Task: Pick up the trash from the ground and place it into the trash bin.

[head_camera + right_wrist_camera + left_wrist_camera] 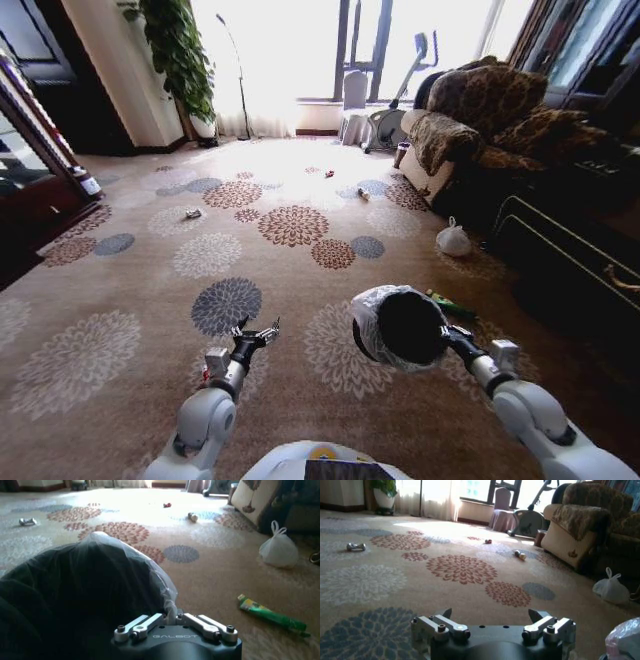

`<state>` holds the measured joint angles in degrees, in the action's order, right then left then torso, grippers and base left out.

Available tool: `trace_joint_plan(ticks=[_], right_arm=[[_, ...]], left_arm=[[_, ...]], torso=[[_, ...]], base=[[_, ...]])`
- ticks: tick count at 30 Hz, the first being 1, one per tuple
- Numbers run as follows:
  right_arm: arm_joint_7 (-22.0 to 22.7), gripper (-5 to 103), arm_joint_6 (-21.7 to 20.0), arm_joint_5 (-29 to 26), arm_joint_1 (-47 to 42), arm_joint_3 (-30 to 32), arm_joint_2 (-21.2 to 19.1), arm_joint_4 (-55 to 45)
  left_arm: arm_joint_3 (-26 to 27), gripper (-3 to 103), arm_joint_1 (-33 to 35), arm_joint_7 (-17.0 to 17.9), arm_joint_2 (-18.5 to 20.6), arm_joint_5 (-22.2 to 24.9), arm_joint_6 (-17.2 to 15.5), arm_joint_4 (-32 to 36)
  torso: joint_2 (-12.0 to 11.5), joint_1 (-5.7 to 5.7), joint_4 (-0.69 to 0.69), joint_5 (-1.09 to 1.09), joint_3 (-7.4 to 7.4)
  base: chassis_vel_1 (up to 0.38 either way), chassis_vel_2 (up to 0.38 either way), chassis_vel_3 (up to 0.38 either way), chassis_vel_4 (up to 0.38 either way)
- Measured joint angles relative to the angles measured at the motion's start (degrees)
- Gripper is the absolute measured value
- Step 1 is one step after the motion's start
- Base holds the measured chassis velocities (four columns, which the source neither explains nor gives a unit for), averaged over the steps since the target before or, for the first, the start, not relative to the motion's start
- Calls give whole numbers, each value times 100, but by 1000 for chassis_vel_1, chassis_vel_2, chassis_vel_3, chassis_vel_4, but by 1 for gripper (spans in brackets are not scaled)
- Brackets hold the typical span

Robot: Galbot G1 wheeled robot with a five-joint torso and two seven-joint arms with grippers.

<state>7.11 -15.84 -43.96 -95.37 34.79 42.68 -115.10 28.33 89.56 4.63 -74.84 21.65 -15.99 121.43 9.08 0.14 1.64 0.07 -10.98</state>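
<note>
From the head view we see the right gripper point(447, 334) holding the trash bin point(398, 327) up off the carpet point(150, 290) at near right, its fingers pinched on the bin's rim. The left gripper point(257, 333) hangs at near left with its fingers spread and nothing between them. Just beyond the bin to the right lies the green bottle point(452, 305), and farther back, beside the sofa point(470, 125), sits the white knotted bag point(453, 239). A small can point(193, 213) lies far left, and a small bottle point(363, 194) and a red scrap point(329, 173) lie farther off in the middle.

In the left wrist view we find the left gripper point(492, 615) open over the carpet, the white knotted bag point(611, 589) to the right, and the small bottle point(520, 555) far off.

In the right wrist view the right gripper point(171, 617) clamps the liner and rim of the trash bin point(75, 603); the green bottle point(271, 614) lies on the floor to the right, the white knotted bag point(278, 549) beyond it.
</note>
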Motion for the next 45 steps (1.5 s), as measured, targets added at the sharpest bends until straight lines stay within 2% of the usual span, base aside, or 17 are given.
trace_joint_plan(ticks=[4,8,13,17,21,23,27,31,32,34,35,36,37,39,41,43,45], right_arm=[[243,2,-270,-30,-46,-194,-282,-40],[389,2,-313,-183,161,-338,-398,-38],[550,2,-39,-374,787,-634,-276,151],[442,2,152,-403,931,-731,-246,270],[354,2,213,-408,987,-786,-203,327],[315,2,251,-368,1041,-867,-114,359],[295,2,261,-308,1076,-953,-55,384],[247,2,343,-215,1307,-1232,93,487],[247,2,343,-215,1307,-1232,93,487],[246,2,374,-179,1435,-1383,168,530],[246,2,374,-179,1435,-1383,168,530],[245,2,374,-172,1461,-1426,188,531],[248,2,374,-166,1467,-1445,200,529],[250,2,375,-164,1467,-1444,201,526],[246,2,375,-162,1422,-1389,202,513],[236,2,382,-163,1398,-1355,201,514],[210,2,411,-172,1330,-1248,193,526]], left_arm=[[44,100,101,42,37,-44,-113,20],[130,100,365,66,78,-46,-200,35],[379,100,773,41,172,-92,-134,-71],[493,100,875,49,217,-133,-123,-131],[705,100,920,187,246,123,-303,-199],[1009,100,968,383,269,464,-638,-206],[1216,100,990,566,287,733,-887,-223],[1436,100,764,701,425,1154,-991,-843],[1436,100,764,701,425,1154,-991,-843],[1375,100,441,714,532,1289,-994,-1398],[1375,100,441,714,532,1289,-994,-1398],[1321,100,259,719,565,1297,-990,-1676],[1228,100,-6,718,619,1238,-971,-2037],[1193,100,-106,712,646,1189,-961,-2178],[1058,100,-472,618,733,907,-837,-2774],[1031,100,-548,567,753,807,-782,-2933],[948,100,-714,368,824,581,-639,-3409]], torso=[[0,0,-5,-7,0],[0,0,-1,-6,0],[0,0,7,-7,0],[0,0,1,-6,0],[0,0,-2,-8,0],[0,0,1,-8,0],[0,0,4,-6,0],[0,0,1,-8,0],[0,0,1,-8,0],[0,0,4,-6,0],[0,0,4,-6,0],[0,1,3,-10,-1],[0,1,1,-10,-1],[0,2,0,-9,-1],[0,1,0,-7,-1],[0,1,-1,-7,-1],[0,2,0,-9,-1]], base=[[-88,-78,31,50],[-13,-19,0,8],[5,10,1,0],[0,0,0,0],[0,0,0,0],[0,0,0,0],[0,0,0,0],[0,0,0,0],[0,0,0,0],[0,0,0,0],[0,0,0,0],[0,0,0,0],[0,0,0,0],[0,0,0,0],[0,0,0,0],[0,0,0,0],[0,0,0,0]])
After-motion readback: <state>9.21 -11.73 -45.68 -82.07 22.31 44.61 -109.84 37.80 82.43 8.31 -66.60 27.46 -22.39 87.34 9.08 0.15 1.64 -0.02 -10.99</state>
